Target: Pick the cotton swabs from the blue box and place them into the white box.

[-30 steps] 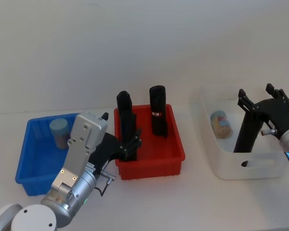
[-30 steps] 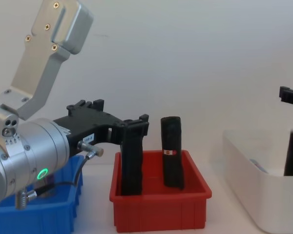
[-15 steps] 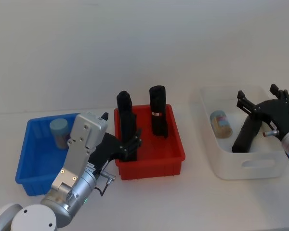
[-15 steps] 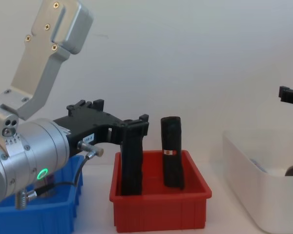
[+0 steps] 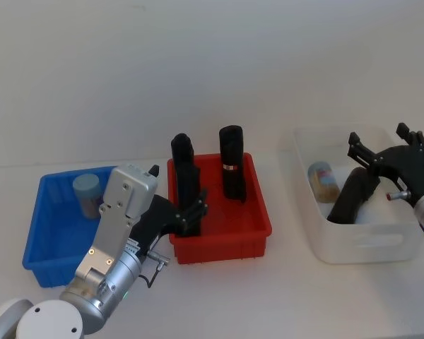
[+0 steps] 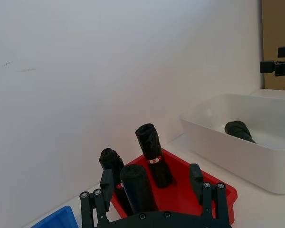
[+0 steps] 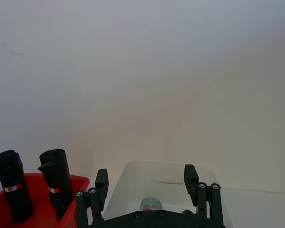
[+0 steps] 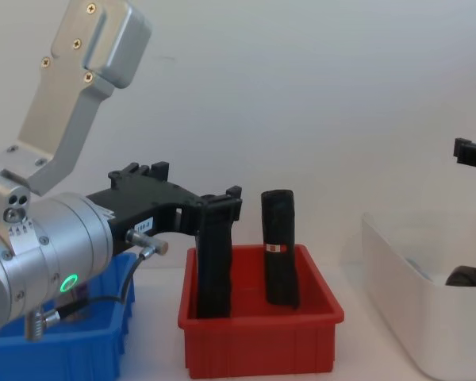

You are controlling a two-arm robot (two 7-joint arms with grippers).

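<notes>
White box (image 5: 318, 236): swab jar (image 5: 324, 181), black object (image 5: 351, 198) inside | right hand (image 5: 386, 143) released above rim | left hand (image 5: 197, 210) released

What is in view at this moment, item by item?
Blue box: one, blue, table's left.
Red bin: one, red, centre.
White box: one, white, right.
Swab jars: two, clear with pale lids; one upright in the blue box, one lying in the white box.
Black rolls: four; three upright in the red bin, one fallen in the white box.
Left hand: open, at the red bin's left front corner.
Right hand: open, above the white box.
</notes>
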